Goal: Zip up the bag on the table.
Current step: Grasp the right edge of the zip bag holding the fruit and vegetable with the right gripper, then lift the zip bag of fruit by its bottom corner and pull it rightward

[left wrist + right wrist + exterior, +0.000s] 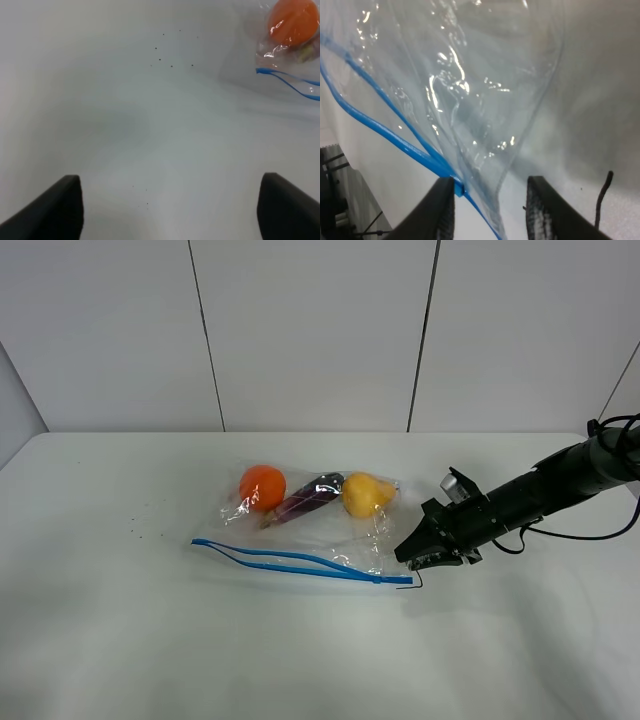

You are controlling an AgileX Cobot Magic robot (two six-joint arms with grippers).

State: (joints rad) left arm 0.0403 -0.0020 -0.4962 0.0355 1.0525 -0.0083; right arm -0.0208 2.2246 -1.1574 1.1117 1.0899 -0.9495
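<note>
Right claw [490, 182], jaws narrowly parted and clamping nothing, straddles the end of one blue zipper strip [395, 135]. Just beyond lies one clear crinkly plastic zip bag [345, 535] on the white matte table [120, 640]. It holds one yellow pear [365, 494], one purple eggplant [310, 498] and one round orange fruit [262, 487]. Left claw [170, 185] gapes wide, farthest off.

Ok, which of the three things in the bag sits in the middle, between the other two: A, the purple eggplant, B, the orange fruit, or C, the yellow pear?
A: in the high view the purple eggplant lies inside the bag with the orange fruit on one side and the yellow pear on the other.
</note>
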